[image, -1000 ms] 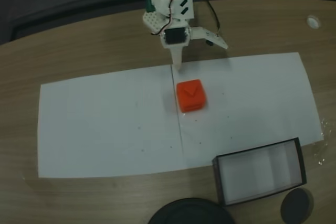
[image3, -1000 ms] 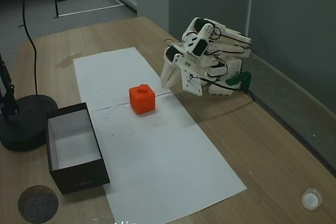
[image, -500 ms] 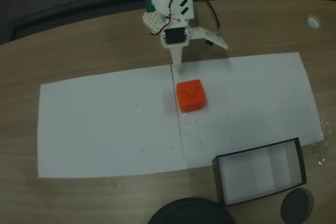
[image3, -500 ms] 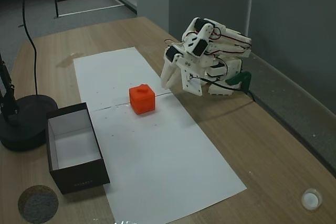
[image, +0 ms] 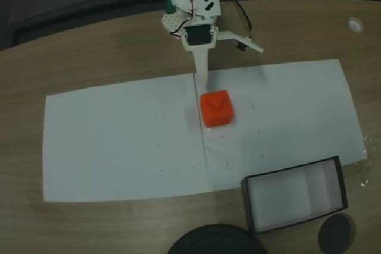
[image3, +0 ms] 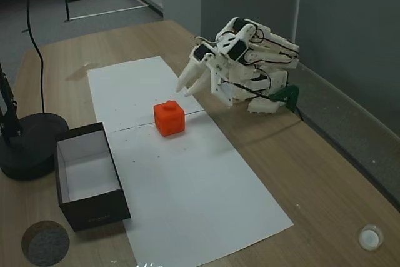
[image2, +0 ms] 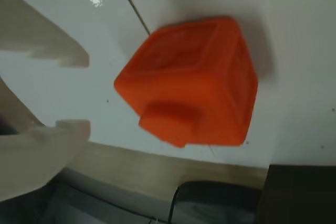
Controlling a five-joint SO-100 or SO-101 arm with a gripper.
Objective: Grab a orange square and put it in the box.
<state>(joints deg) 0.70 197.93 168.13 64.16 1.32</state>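
Note:
The orange square [image: 216,108] rests on the white paper near the table's middle, a raised triangular knob on its top face; in another fixed view the orange square [image3: 169,117] sits just in front of the arm. My gripper [image: 231,67] is open, one finger pointing down at the cube's far edge and the other splayed right. From the side, the gripper [image3: 187,89] hovers slightly above and behind the cube without touching it. In the wrist view the cube [image2: 194,82] looms large, and both fingers [image2: 47,45] stand left of it. The box [image: 297,219] lies at the near right, its white inside bare.
White paper [image: 119,141] covers the wooden table. A large black disc [image: 217,241] and a small one [image: 335,232] sit at the near edge beside the box. A small white cap [image: 355,25] lies far right. In the side-on fixed view, a stand's black base [image3: 28,148] is beside the box [image3: 94,214].
The gripper has lifted and reached forward toward the cube, its fingertip now closer to the cube's far edge. The cube and box have not moved.

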